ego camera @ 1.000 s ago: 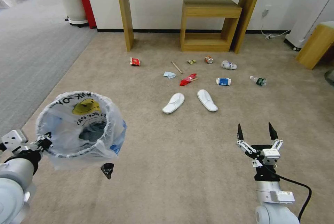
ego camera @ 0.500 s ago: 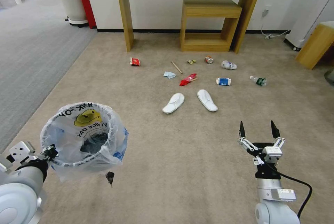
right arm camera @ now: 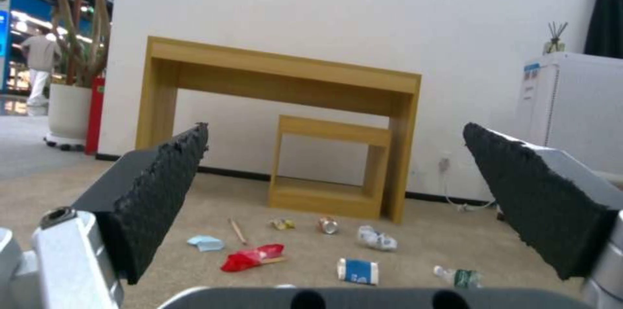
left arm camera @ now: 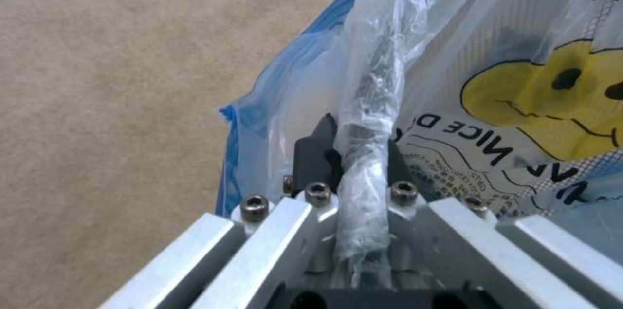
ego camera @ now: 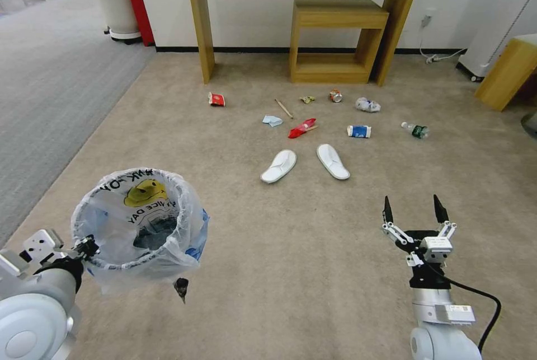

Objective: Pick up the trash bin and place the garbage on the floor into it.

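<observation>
The trash bin point(ego camera: 140, 225), lined with a crinkly whitish bag bearing a yellow smiley, hangs above the beige floor point(ego camera: 279, 270) at the near left. My left gripper point(ego camera: 86, 248) is shut on its rim. In the left wrist view its fingers point(left arm camera: 318, 153) pinch the bag-wrapped rim of the trash bin point(left arm camera: 519, 104). My right gripper point(ego camera: 414, 217) stands open and empty at the near right, over bare carpet. The garbage lies farther ahead: two white slippers point(ego camera: 278, 166) point(ego camera: 333, 160), a red wrapper point(ego camera: 302, 127), a blue-white cup point(ego camera: 359, 131), a bottle point(ego camera: 415, 130), a can point(ego camera: 335, 96), a tissue point(ego camera: 273, 120) and a chopstick point(ego camera: 284, 108).
A wooden console table point(ego camera: 201, 24) and a low wooden shelf point(ego camera: 335, 13) stand against the wall behind the litter. Grey ribbed carpet point(ego camera: 50, 97) runs along the left. A white planter point(ego camera: 117, 10) stands at the far left, and a wooden piece point(ego camera: 506, 74) at the right.
The left arm has brought the trash bin lower and slightly right, nearer to me. The right gripper has hardly moved and stays open.
</observation>
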Robot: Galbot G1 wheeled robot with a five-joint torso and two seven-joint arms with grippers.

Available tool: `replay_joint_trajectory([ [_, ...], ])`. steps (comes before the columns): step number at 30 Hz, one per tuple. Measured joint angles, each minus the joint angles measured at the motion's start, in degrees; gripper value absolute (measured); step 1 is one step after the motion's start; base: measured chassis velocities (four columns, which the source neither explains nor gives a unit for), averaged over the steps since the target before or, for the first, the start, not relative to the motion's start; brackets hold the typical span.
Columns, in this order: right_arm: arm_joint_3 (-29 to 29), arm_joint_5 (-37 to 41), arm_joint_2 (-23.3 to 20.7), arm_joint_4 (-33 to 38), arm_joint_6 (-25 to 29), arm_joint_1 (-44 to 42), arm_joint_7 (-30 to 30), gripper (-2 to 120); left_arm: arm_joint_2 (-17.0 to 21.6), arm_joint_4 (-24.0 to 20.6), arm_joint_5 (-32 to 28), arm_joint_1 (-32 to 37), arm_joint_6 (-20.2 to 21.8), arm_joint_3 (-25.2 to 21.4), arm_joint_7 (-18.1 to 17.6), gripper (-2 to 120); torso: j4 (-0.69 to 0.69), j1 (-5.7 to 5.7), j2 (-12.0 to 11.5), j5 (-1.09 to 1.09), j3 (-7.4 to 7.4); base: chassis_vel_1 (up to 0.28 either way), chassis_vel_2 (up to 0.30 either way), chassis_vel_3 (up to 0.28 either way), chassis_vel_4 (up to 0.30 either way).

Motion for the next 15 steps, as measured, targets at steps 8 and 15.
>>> replay_joint_trajectory([
  [8,-0.1,0.0,0.3,0.2,0.0,0.0,-0.4,100,0.3,0.2,-0.1,0.2,-0.1,-0.6,0.6,1,0.0,0.01,0.0,0.0,0.0,-0.151,0.147,0.145,-0.14],
  [15,0.0,0.1,0.5,0.2,0.0,0.0,-0.5,100,0.4,0.2,-0.2,0.2,-0.1,-0.9,0.7,1,0.0,0.01,0.0,0.0,0.01,-0.189,0.178,0.2,-0.185],
])
